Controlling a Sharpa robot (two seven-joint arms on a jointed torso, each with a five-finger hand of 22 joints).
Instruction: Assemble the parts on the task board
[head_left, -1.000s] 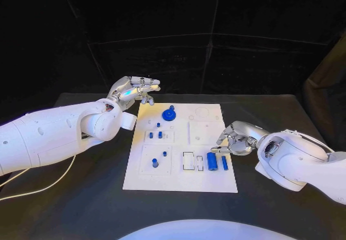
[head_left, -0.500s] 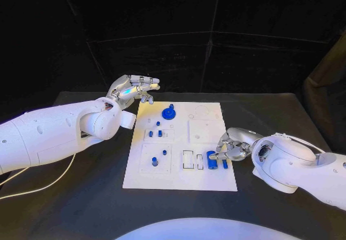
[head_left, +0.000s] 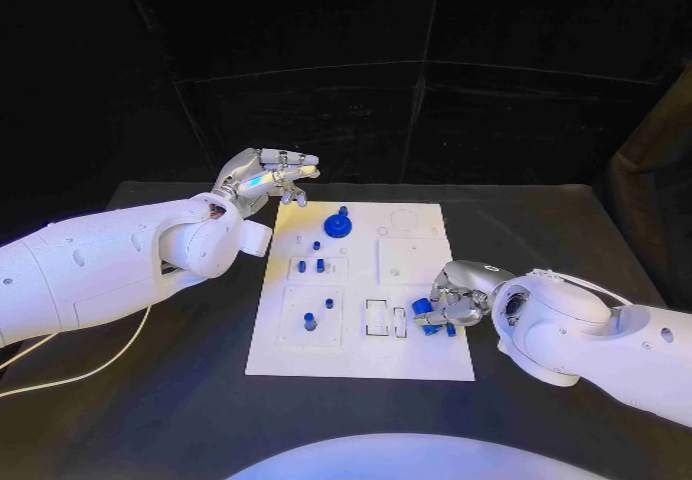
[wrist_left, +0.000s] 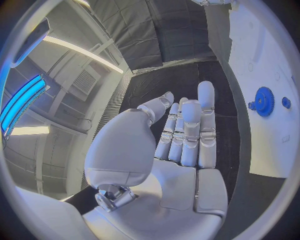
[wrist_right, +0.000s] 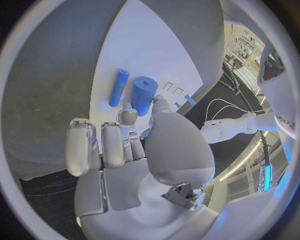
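The white task board (head_left: 361, 355) lies in the middle of the black table. My right hand (head_left: 450, 295) is at the board's right edge, fingers curled over a thick blue cylinder (head_left: 424, 307). In the right wrist view the thumb and a fingertip (wrist_right: 128, 117) close on the near end of the thick blue cylinder (wrist_right: 144, 94), with a thin blue rod (wrist_right: 118, 87) lying just beside it. A blue gear (head_left: 338, 228) stands near the board's far end. My left hand (head_left: 268, 178) hovers off the far left corner, holding nothing, its fingers (wrist_left: 190, 132) stretched out.
Small blue pegs (head_left: 310, 267) stand in the board's left blocks, with another peg (head_left: 309, 322) nearer me. Empty rectangular slots (head_left: 378, 318) lie left of the cylinder. The blue gear (wrist_left: 264, 101) also shows beyond my left hand.
My right hand has moved left and nearer me, from the board's right edge onto the thick blue cylinder, and its fingers are about as far open as before. The left hand has hardly moved.
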